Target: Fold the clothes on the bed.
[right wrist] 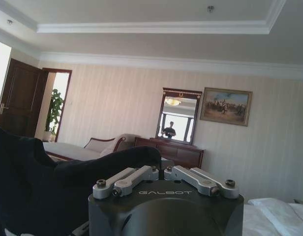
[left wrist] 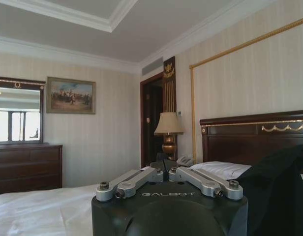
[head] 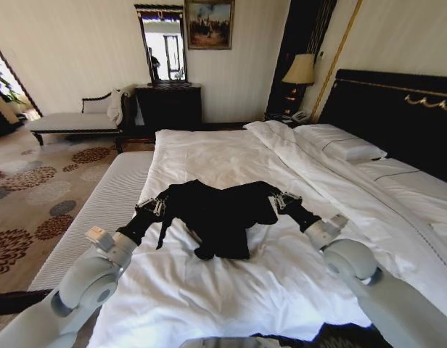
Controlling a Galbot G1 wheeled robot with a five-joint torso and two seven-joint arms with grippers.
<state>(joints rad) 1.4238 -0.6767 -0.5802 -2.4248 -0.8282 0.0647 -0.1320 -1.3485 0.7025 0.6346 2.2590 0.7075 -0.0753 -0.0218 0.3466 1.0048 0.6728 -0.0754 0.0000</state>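
Note:
The clothes (head: 220,214), a black T-shirt, hang bunched between my two grippers just above the white duvet of the bed (head: 231,290), the middle sagging onto it. My left gripper (head: 154,205) is shut on the shirt's left end and my right gripper (head: 285,199) on its right end. In the left wrist view the gripper (left wrist: 164,173) has its fingers together, with black fabric (left wrist: 282,187) beside it. The right wrist view shows that gripper (right wrist: 163,170) also shut, with the shirt (right wrist: 38,191) draped alongside.
A dark headboard (head: 398,116) and pillows (head: 339,141) lie to the right. The bare mattress edge (head: 100,210) and patterned carpet (head: 27,210) are on the left. A chaise bench (head: 71,119), dark dresser (head: 169,105) and lamp (head: 300,70) stand beyond the bed.

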